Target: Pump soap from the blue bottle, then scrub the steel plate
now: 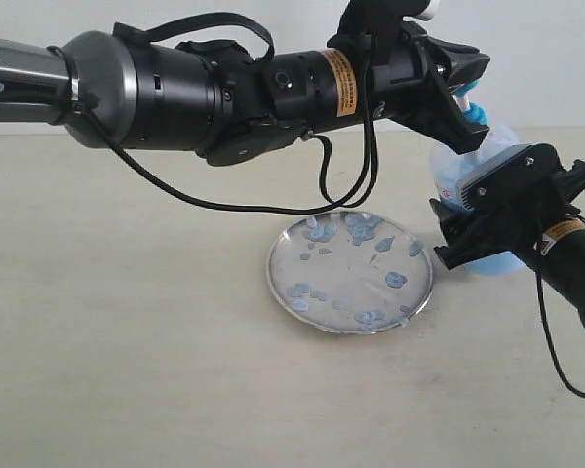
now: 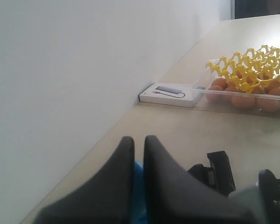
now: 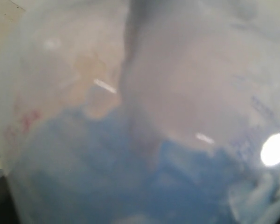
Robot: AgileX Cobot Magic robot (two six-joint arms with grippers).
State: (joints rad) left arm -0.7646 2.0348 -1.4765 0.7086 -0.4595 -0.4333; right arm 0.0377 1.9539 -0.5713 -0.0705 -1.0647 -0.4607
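1. Toward the right of the beige table (image 1: 127, 351), the blue bottle (image 1: 502, 146) sits just beside the right edge of the steel plate (image 1: 351, 268), which lies flat near the middle.
2. Only the exterior view shows the plate. It is round, shiny and thin-rimmed, with pale blue blobs of soap (image 1: 361, 229) scattered over it, thickest along its far side.
3. That view also shows the left arm reaching across from the left, with the left gripper (image 1: 465, 125) angled down onto the bottle's blue pump head (image 1: 479, 117).
4. The right gripper (image 1: 473, 210) comes in from the right, its jaws clamped around the bottle's body with a finger on each side.
5. The left wrist view shows how the left gripper (image 2: 139, 140) is set. Its two dark fingers (image 2: 116, 177) lie side by side, clenched to a narrow slit. A sliver of blue beneath them is probably the pump head (image 2: 138, 186).
6. The left wrist view also takes in things the exterior view misses:
   - a flat white box (image 2: 170, 94) against the white wall (image 2: 60, 93);
   - beside it, a clear tray of brown eggs (image 2: 242, 100) with a yellow lattice (image 2: 252, 70) lying over them.
7. The right wrist view alone gives the bottle (image 3: 177, 93) from very close, filling the frame and blurred. Light blue soap (image 3: 107, 186) shows behind the clear wall, along with faint red marks (image 3: 28, 119) and bright glints.
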